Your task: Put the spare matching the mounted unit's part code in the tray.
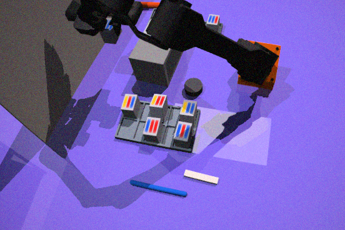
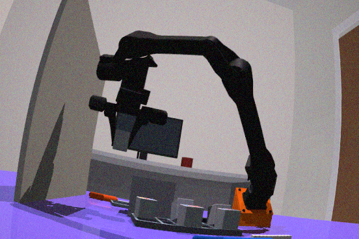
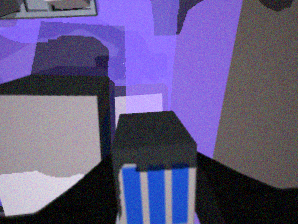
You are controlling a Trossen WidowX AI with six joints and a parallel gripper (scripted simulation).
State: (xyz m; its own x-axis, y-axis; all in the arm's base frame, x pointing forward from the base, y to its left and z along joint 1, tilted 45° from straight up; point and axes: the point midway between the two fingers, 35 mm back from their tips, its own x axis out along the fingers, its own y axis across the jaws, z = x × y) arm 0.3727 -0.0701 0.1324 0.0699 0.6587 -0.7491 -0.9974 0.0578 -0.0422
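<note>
A: Top view: tray (image 1: 149,18) mostly covered by the arm (image 1: 200,35), one white edge visible. Screwdriver (image 1: 150,4) cut down to a short orange stretch.

B: Held spare (image 1: 109,25) is largely hidden under the gripper (image 1: 94,18); only a blue sliver shows. Wrist view: its label (image 3: 156,192) is cropped by the bottom edge.

A: Exterior view: the spare's (image 2: 124,132) stripes can't be seen.

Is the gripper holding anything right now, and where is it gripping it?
Yes. The gripper is shut on a gray spare block with three blue stripes, pinched on two opposite side faces and lifted above the table.
</note>
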